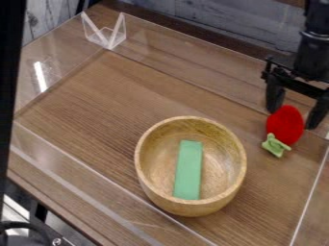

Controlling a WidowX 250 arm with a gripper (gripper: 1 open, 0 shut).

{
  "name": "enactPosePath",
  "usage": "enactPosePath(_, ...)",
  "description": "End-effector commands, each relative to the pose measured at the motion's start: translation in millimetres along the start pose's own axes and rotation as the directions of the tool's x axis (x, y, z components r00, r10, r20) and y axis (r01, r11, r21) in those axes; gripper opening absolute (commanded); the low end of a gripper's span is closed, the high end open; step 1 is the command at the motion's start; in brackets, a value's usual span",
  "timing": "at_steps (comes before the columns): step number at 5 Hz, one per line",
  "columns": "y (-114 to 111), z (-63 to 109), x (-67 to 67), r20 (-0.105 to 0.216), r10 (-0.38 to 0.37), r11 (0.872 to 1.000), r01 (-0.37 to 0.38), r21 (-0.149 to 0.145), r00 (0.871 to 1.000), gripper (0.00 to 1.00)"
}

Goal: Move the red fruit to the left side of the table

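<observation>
The red fruit (286, 124) lies at the right side of the table (115, 96), small and matte, with its green leafy base (275, 146) pointing toward the front. My gripper (297, 102) hangs just above and behind it, pointing straight down, its two black fingers (274, 94) spread apart with nothing between them. The right finger stands partly behind the fruit's upper right side. Whether a finger touches the fruit is unclear.
A wooden bowl (190, 164) with a flat green stick (190, 170) inside sits front of centre. Low clear acrylic walls (38, 67) ring the tabletop, with a clear bracket (104, 31) at the back left corner. The right wall (309, 192) runs close by the fruit.
</observation>
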State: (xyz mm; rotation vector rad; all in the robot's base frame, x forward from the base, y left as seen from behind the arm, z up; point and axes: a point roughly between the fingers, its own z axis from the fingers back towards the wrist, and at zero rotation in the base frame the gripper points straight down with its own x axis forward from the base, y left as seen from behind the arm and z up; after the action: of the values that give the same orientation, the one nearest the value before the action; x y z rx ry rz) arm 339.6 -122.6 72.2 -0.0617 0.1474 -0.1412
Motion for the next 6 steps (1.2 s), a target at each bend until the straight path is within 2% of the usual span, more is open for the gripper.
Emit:
enactPosePath(1, -9, 16.0, 6.4, 0.052, -0.033, 0.999, 0.033, -0.002, 0.998, 1.0)
enactPosePath(3, -8, 12.9, 26.1, 0.024, -0.003, 1.0, 0.003, -0.001, 1.0, 1.0)
enactPosePath(5, 13, -15.5, 25.5, -0.006, 0.002, 1.0, -0.002, 0.003, 1.0, 1.0)
enactPosePath(6, 2, -20.6, 24.8, 0.0, 0.037, 0.999, -0.037, -0.002, 0.999, 1.0)
